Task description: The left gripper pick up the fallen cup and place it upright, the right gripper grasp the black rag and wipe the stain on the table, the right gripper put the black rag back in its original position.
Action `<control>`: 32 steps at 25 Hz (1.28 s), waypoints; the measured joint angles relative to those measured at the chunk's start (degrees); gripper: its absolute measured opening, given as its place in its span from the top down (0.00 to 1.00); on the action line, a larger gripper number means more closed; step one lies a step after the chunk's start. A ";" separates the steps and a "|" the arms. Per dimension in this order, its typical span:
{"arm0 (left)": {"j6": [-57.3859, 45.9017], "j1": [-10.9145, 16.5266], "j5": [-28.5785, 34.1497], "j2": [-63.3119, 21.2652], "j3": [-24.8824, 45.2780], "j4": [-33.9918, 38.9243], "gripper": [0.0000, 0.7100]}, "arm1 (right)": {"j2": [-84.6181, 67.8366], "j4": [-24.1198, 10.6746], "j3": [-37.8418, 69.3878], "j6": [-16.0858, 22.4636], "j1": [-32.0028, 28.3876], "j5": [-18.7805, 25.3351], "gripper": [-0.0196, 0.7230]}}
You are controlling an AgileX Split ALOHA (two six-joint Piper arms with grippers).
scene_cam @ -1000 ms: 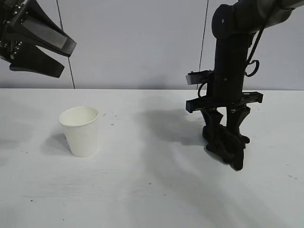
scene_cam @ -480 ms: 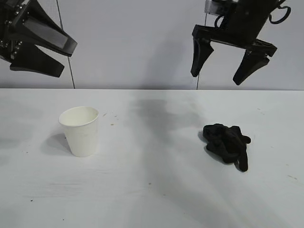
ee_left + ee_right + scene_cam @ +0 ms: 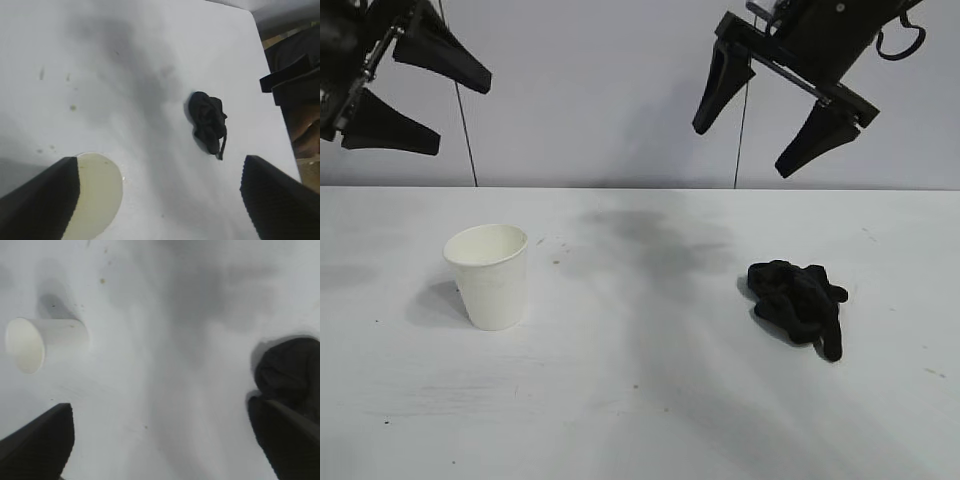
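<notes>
The white cup (image 3: 488, 276) stands upright on the left half of the white table (image 3: 640, 400). The black rag (image 3: 800, 305) lies crumpled on the right half, with nothing touching it. My left gripper (image 3: 463, 116) hangs open high above and left of the cup. My right gripper (image 3: 741, 150) is open too, high above the table and left of the rag. The left wrist view shows the cup's rim (image 3: 97, 192) beside one finger and the rag (image 3: 207, 120) farther off. In the right wrist view the cup (image 3: 42, 340) and the rag (image 3: 290, 370) lie far below. No stain shows, only faint specks (image 3: 555, 262).
A plain grey wall (image 3: 600, 90) closes the back of the table. Dark equipment (image 3: 295, 85) stands off the table's edge beyond the rag in the left wrist view. Wide bare tabletop lies between cup and rag.
My right gripper opened off the rag and rose from the table to high above it, leaving the rag lying there. The left gripper turned and moved a little sideways.
</notes>
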 joint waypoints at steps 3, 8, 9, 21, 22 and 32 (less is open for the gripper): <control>-3.49 -0.10 4.24 3.59 -3.75 0.20 0.11 | 0.00 2.77 0.00 -1.28 0.05 0.04 0.04; -6.06 -0.17 7.63 4.38 -5.38 0.27 0.11 | 0.00 5.50 0.00 -2.97 0.12 0.04 0.04; -6.12 -0.17 8.76 4.38 -5.38 0.20 0.11 | 0.00 5.87 0.00 -3.12 0.12 0.04 0.04; -6.78 -0.61 11.31 4.38 -7.77 0.38 0.11 | 0.00 7.26 0.00 -4.23 0.12 0.04 0.04; -6.89 -1.06 11.31 4.38 -8.36 0.38 0.11 | 0.00 7.31 0.00 -4.27 0.12 0.04 0.04; -7.13 -6.06 8.62 4.38 -9.45 1.66 0.11 | 0.00 5.01 0.00 -4.82 0.12 0.04 0.04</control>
